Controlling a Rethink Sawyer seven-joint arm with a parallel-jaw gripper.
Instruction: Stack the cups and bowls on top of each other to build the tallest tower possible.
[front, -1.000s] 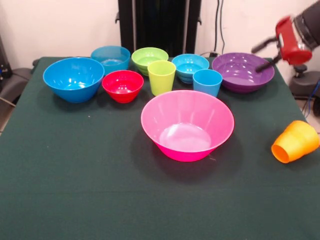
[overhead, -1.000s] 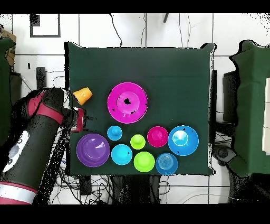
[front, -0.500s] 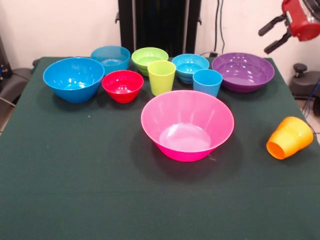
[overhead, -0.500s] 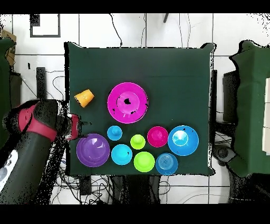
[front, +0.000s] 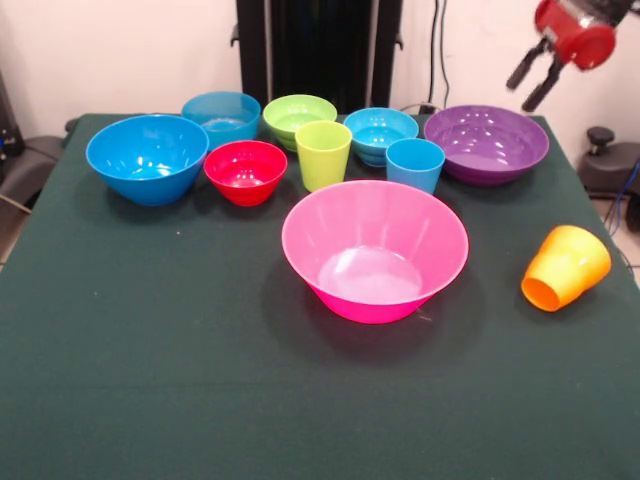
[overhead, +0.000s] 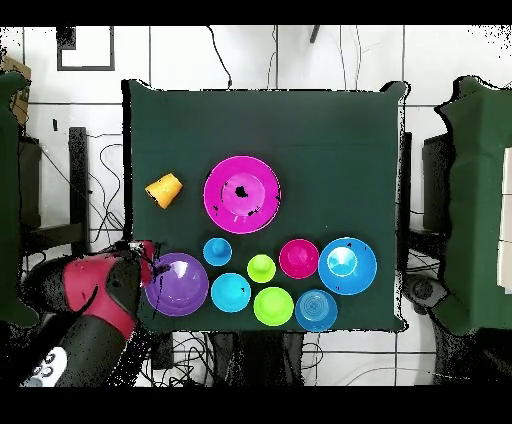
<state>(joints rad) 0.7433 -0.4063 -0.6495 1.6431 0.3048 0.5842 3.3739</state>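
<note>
The huge pink bowl (front: 375, 250) (overhead: 242, 194) stands empty at the table's middle. The orange cup (front: 565, 267) (overhead: 164, 189) lies on its side at the table's edge, apart from the rest. Behind the pink bowl stand the lime green cup (front: 323, 153) (overhead: 261, 268) and the light blue cup (front: 415, 164) (overhead: 217, 251). The large blue bowl (front: 148, 157) (overhead: 347, 265), red bowl (front: 245, 170), ribbed cyan bowl (front: 221, 115), lime green bowl (front: 299, 116), small blue bowl (front: 380, 133) and purple bowl (front: 487, 142) (overhead: 177, 284) stand in a row. My gripper (front: 534, 80) (overhead: 141, 258) is open and empty, high above the purple bowl's outer edge.
Nothing is stacked; each piece stands alone. A black stand (front: 310, 50) rises behind the row of bowls. A grey chair (overhead: 470, 205) stands beside the table.
My gripper has risen and swung a little, to above the purple bowl's edge. The orange cup has rolled a little inward on the table.
</note>
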